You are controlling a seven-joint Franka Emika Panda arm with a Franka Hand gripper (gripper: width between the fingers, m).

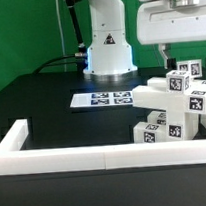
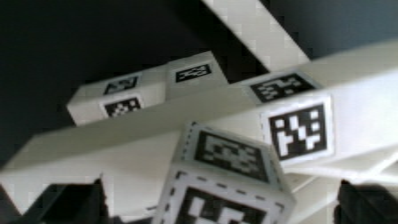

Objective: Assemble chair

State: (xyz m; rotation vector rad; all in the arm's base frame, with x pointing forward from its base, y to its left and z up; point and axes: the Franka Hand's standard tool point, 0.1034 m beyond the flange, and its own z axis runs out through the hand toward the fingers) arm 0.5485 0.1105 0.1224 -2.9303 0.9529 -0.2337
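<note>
Several tagged white chair [image 1: 170,111] parts sit inside the white rail [image 1: 55,155].

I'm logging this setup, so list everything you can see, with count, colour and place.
chair parts: several, white with black-and-white tags, clustered on the table at the exterior view's right
marker board: one, white with black tags, flat on the table mid-scene
rail: one, white, long and low, along the table's near edge
table: one, black
backdrop: green, behind
robot base: one, white, behind the marker board
gripper: one, above the chair parts, jaws open
</note>
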